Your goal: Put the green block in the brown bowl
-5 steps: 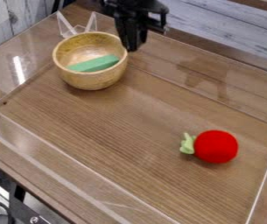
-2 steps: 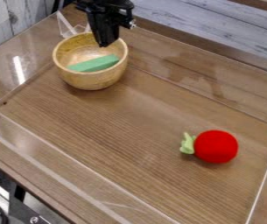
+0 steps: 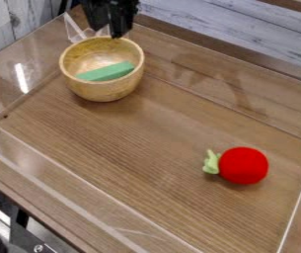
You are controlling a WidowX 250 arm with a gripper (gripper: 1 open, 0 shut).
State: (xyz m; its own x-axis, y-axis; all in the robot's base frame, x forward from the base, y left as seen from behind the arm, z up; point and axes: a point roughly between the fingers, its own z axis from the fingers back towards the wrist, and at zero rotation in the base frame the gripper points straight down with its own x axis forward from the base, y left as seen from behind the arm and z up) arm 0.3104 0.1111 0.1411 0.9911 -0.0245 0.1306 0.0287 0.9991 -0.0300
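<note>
The green block lies flat inside the brown bowl, resting on its yellowish floor and tilted a little toward the rim at 3 o'clock; nothing touches it, so you can count it as delivered. A second ago the block already lay there, and it has not shifted since; what has changed is the arm. The gripper stood just off the bowl's rim at 2 o'clock then, low over the table; it has since slid up and across the picture, and now hangs just beyond the rim at about 12 o'clock, partly cut off by the top edge of the view. Its fingers are dark and bunched against the arm there, so from this view you cannot tell whether they are spread or closed; they carry nothing that you can see. Take that as a retreat after the drop rather than a fresh approach; by my reading the task is finished. The red round toy sits well apart at 4 o'clock from the bowl, untouched.
</note>
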